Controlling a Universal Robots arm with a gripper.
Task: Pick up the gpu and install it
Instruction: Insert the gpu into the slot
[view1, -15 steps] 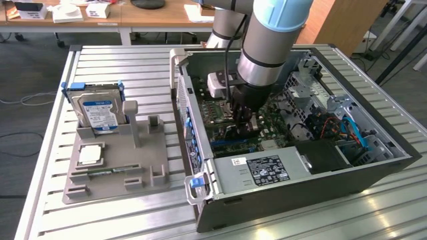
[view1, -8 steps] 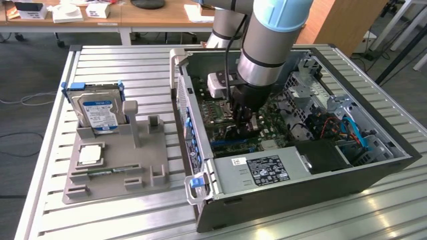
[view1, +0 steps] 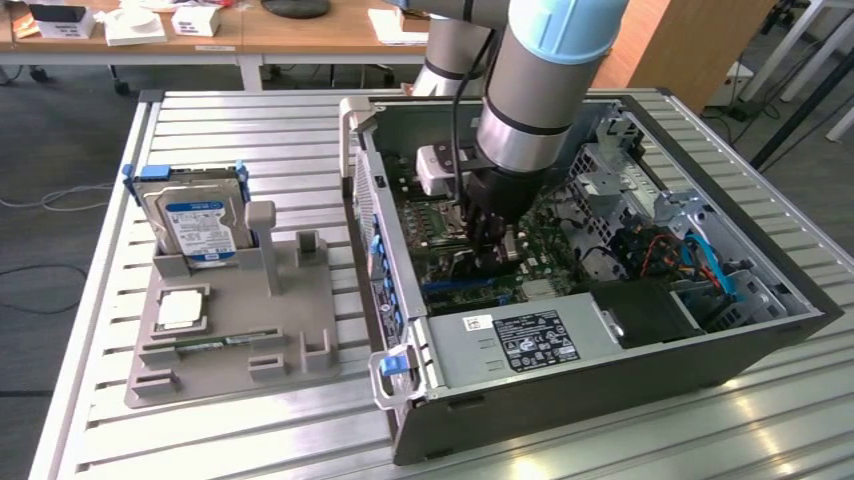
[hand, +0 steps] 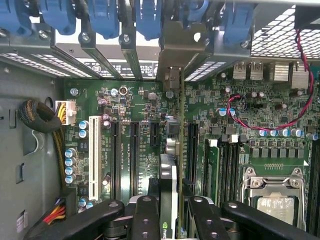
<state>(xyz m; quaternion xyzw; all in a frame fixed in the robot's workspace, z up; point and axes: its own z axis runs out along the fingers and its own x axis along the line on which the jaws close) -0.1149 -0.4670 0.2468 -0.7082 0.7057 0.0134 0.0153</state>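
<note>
My gripper (view1: 489, 238) is down inside the open computer case (view1: 747, 345), over the green motherboard (view1: 441, 235). In the wrist view my gripper (hand: 169, 212) is shut on the gpu (hand: 168, 180), a thin black card seen edge-on between the two black fingers (hand: 145, 215). The card stands upright above the motherboard (hand: 130, 107), in line with the black expansion slots (hand: 134, 155). Its metal bracket (hand: 172, 55) reaches the rear slot openings of the case. Whether the card's edge sits in a slot I cannot tell.
Blue slot latches (hand: 105, 17) line the case's rear wall. A CPU socket (hand: 272, 197) and a red cable (hand: 280, 122) lie beside the card. On the exterior view's left a grey holder (view1: 227, 320) carries a silver hard drive (view1: 198, 222). The power supply (view1: 527, 340) fills the case's near end.
</note>
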